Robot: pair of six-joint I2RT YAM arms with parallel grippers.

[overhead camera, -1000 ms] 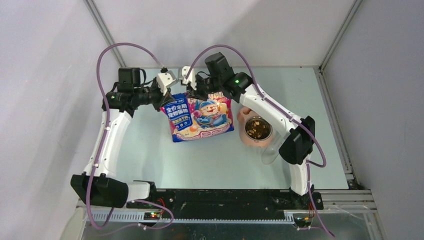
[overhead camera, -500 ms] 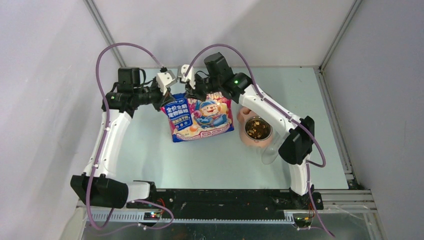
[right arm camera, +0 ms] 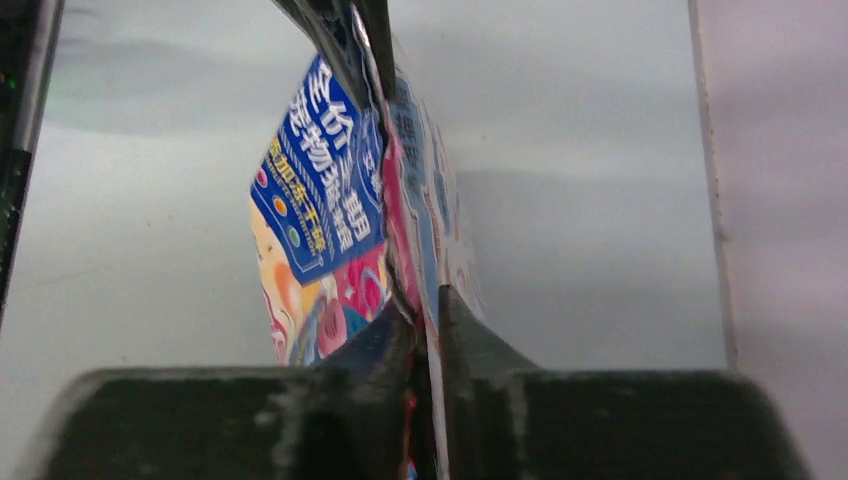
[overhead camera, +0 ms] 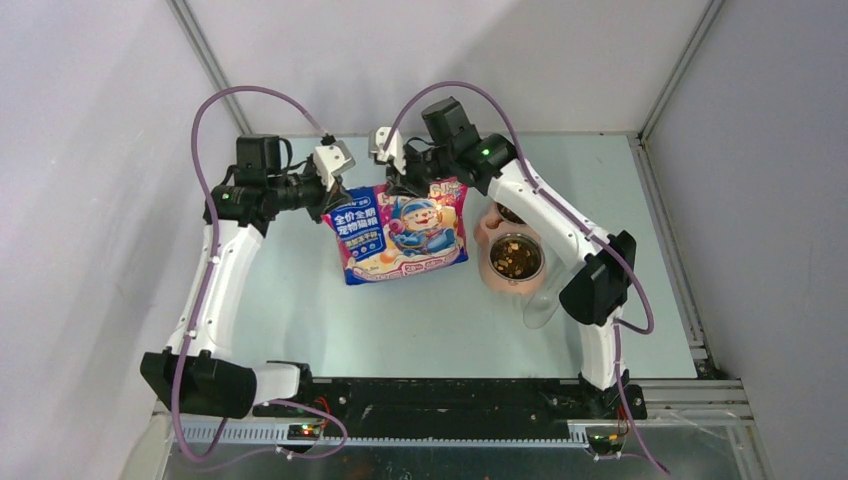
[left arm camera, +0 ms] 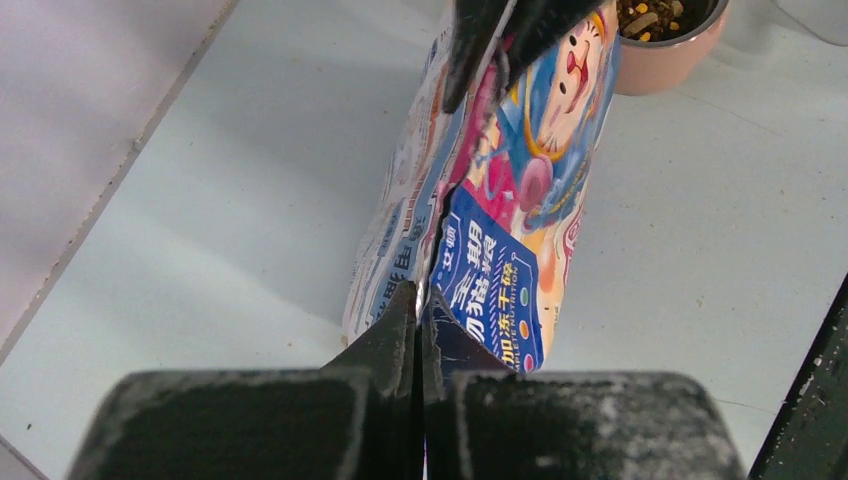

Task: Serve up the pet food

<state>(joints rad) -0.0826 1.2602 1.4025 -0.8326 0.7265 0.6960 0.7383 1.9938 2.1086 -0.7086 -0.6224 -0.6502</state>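
While the left gripper pinches the glossy pink-and-blue cartoon-cat bag at its corner, the right gripper straddles its top edge, grip unclear. Open tabletop lies toward the near edge.

Top view: your right arm covers most of the far bowl and part of the clear scoop.
Left wrist view: the top edge cuts the pink bowl; only some kibble shows.
Right wrist view: the cat-print bag is blurred. Its edge sits between the right gripper fingers, but you cannot tell if they pinch it.
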